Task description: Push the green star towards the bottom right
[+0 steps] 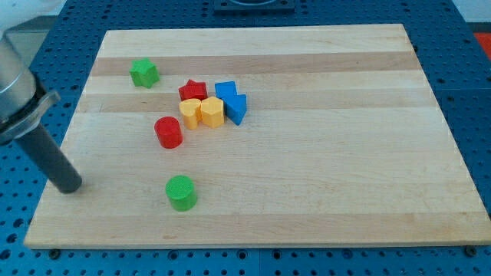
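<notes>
My tip (pixel 67 186): the lower end of the dark rod, resting at the left edge of the wooden board, near the view's bottom left. The rod slants up and to the view's left into a grey housing cut off by the frame.
Pincer state: the arm carries none, only the rod, so nothing is open, closed or gripping; the tip touches no block.
Green star (pixel 144 73): well above my tip and to its right, near the board's top left, standing alone and well apart from the tip.
Green cylinder (pixel 181 192): to the right of my tip at about the same level, the nearest block to it, with bare board between.
Red cylinder (pixel 168 132): above and to the right of my tip, between the green cylinder and the cluster.
Cluster: further up and right of my tip, packed close together.
Red star (pixel 192 90): at the cluster's upper left.
Yellow blocks: one (pixel 190 112) just below the red star, its shape hard to make out, perhaps a heart; a second (pixel 212 111), roughly hexagonal, pressed against its right side.
Blue blocks: a cube-like one (pixel 225 90) right of the red star, and a wedge-like one (pixel 237 108) below it, touching the second yellow block.
Board (pixel 345 153): pale wood on a blue perforated table (pixel 476 92).
</notes>
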{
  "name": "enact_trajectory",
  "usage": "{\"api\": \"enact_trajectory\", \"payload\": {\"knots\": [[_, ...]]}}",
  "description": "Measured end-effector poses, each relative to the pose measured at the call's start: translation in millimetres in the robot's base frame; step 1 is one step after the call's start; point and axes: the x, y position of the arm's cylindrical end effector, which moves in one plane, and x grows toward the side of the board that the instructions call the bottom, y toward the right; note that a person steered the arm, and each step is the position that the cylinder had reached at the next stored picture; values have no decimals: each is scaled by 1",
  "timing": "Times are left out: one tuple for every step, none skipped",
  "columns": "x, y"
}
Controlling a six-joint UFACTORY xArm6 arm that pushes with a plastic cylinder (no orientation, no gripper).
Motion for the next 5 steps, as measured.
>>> {"api": "enact_trajectory", "payload": {"knots": [[4,86],[-18,201],[-21,253],[-22,169],[-10,80]]}}
